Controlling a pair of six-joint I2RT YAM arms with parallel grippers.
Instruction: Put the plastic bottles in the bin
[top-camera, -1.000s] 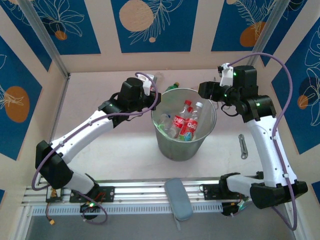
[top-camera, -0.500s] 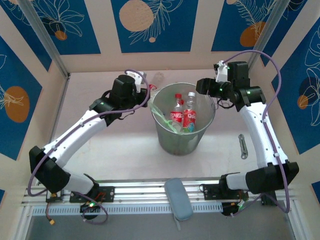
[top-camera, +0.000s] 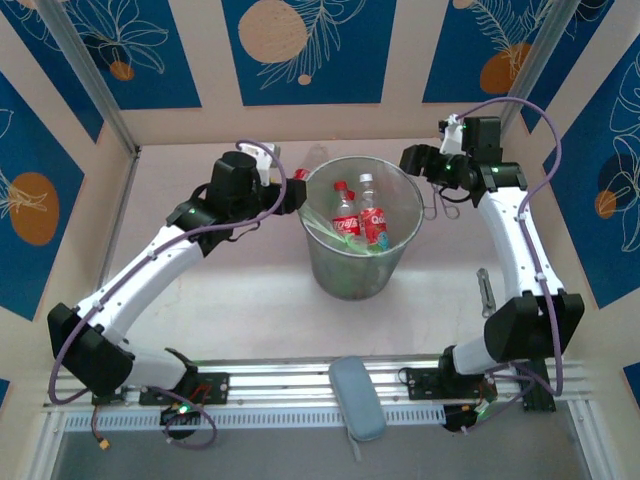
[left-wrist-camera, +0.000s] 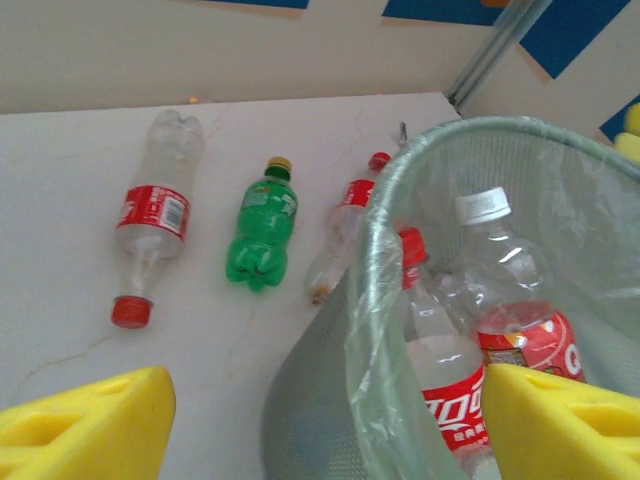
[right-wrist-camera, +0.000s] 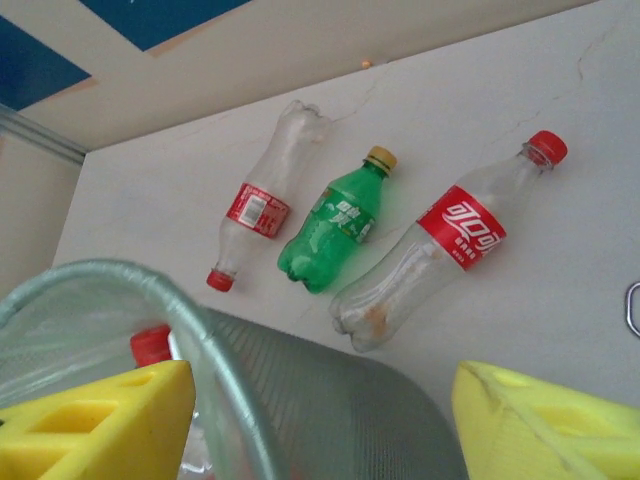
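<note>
The bin (top-camera: 358, 262), a translucent greenish-grey bucket, stands mid-table with several plastic bottles in it, including two red-labelled ones (top-camera: 345, 212) (top-camera: 373, 222). My left gripper (top-camera: 288, 192) is open at its left rim. In the left wrist view the yellow fingers (left-wrist-camera: 85, 420) straddle the bin's rim (left-wrist-camera: 372, 262), gripping nothing. My right gripper (top-camera: 415, 163) is open at the right rim, its fingers (right-wrist-camera: 545, 420) either side of the bin's wall (right-wrist-camera: 330, 400). Behind the bin three bottles lie on the table: a red-labelled one (right-wrist-camera: 260, 205), a green one (right-wrist-camera: 340, 220), another red-labelled one (right-wrist-camera: 450, 240).
The back wall (top-camera: 300, 120) runs close behind the loose bottles. A slim metal tool (top-camera: 486, 292) lies on the table to the right. A grey pouch (top-camera: 357, 396) sits on the rail at the near edge. A metal tool with looped handles (right-wrist-camera: 632, 310) lies by the right gripper.
The bin has shifted toward the back of the table, both arms reaching farther with it. The left jaws have gone from shut to wide open, and the right jaws have widened.
</note>
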